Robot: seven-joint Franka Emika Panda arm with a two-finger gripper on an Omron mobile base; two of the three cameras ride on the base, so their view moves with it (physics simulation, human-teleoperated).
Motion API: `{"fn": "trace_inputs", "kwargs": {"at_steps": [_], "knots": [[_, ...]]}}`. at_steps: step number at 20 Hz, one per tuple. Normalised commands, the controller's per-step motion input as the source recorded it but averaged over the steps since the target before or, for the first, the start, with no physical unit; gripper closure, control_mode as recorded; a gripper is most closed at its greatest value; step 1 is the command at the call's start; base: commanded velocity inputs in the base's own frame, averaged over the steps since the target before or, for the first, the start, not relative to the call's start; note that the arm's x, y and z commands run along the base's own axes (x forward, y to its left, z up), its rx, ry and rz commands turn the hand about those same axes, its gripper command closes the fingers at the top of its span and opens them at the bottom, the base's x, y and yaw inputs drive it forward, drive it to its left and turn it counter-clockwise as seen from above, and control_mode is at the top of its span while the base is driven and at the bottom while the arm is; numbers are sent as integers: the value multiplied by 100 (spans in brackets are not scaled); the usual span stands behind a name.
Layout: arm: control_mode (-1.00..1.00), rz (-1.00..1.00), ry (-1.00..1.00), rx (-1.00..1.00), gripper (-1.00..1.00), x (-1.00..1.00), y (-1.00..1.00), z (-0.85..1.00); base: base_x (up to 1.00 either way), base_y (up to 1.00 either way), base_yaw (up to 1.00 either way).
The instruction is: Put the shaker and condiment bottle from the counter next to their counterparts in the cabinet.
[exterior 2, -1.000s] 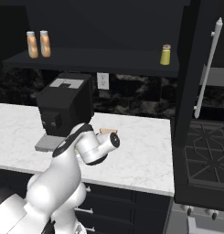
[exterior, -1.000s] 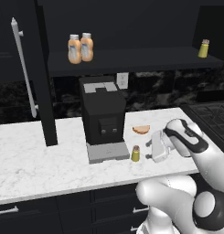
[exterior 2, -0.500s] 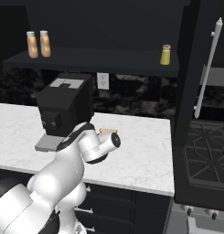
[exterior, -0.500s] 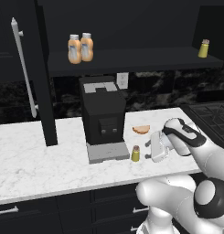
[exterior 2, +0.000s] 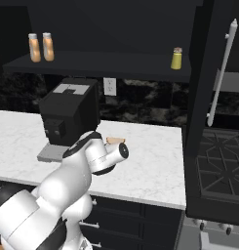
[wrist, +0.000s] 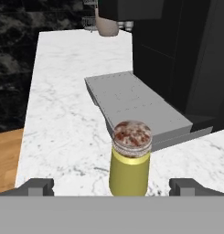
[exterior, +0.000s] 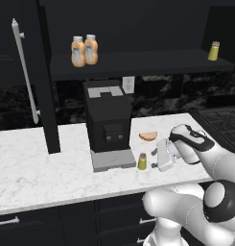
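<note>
Now my tool (wrist: 111,186) stood fully open and empty; its two fingertips (wrist: 38,186) flanked the shaker (wrist: 130,163), which stood upright on the worktop (wrist: 63,114) directly ahead of me, not yet touched; just past it lay the grey tray of the coffee machine (exterior: 108,120). I judged the shaker light, stiff and rather smooth, so liable to tip or slip; the yellow-green body below the cap looked the best place to grip, squarely across its width; its twin (exterior: 213,50) waited on the cabinet (exterior: 138,65) shelf, well above.
</note>
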Motion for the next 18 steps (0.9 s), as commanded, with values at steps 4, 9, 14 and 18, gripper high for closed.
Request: {"fn": "trace_inputs", "kwargs": {"at_steps": [4, 9, 14, 18], "knots": [[-100, 0, 0, 0, -100, 5, 4, -8, 0, 0, 0], [-100, 0, 0, 0, -100, 5, 0, -6, 0, 0, 0], [-100, 0, 0, 0, -100, 8, 2, -8, 0, 0, 0], [-100, 0, 0, 0, -100, 11, 6, -6, 0, 0, 0]]}}
